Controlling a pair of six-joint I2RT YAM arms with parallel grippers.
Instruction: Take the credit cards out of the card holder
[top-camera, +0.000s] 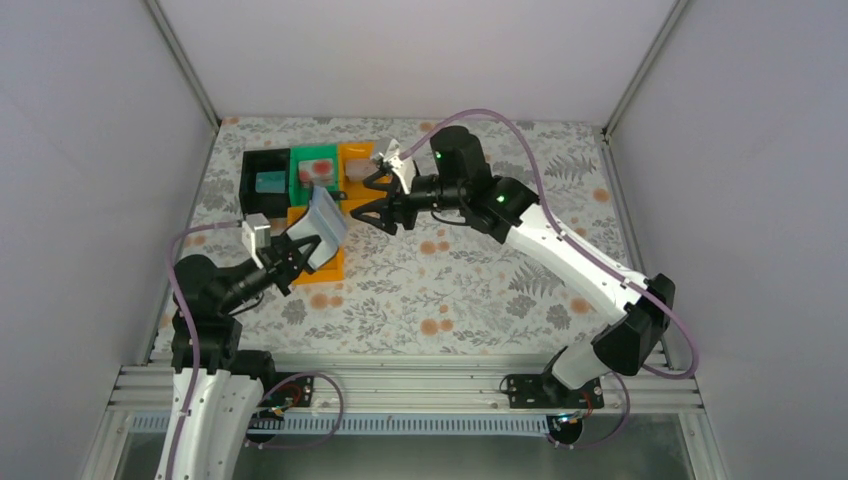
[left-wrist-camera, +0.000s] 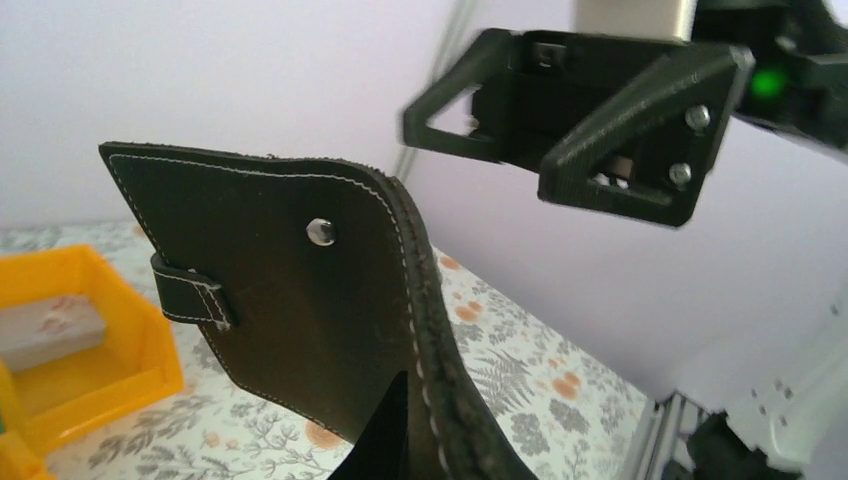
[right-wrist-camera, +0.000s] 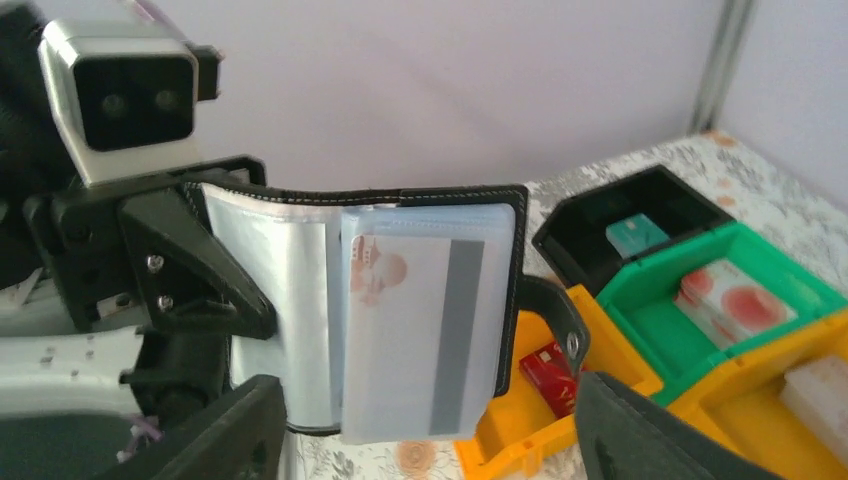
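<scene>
My left gripper (top-camera: 297, 254) is shut on the card holder (top-camera: 326, 222) and holds it upright and open above the table. In the left wrist view (left-wrist-camera: 428, 445) the holder's black outside (left-wrist-camera: 290, 300) and strap tab (left-wrist-camera: 190, 295) show. In the right wrist view its pale inside (right-wrist-camera: 290, 320) faces me, with a whitish card with red marks and a grey stripe (right-wrist-camera: 415, 330) in the front sleeve. My right gripper (top-camera: 361, 198) is open and empty, close in front of the holder. Its fingers (right-wrist-camera: 235, 430) stand wide in front of the card.
Trays stand at the back left: black (right-wrist-camera: 590, 215) with a teal card (right-wrist-camera: 637, 236), green (right-wrist-camera: 800, 290) with a whitish-red card (right-wrist-camera: 735, 300), orange (right-wrist-camera: 620, 385) with a red card (right-wrist-camera: 550, 372), and orange (right-wrist-camera: 760, 375) with a pale card (right-wrist-camera: 825, 385).
</scene>
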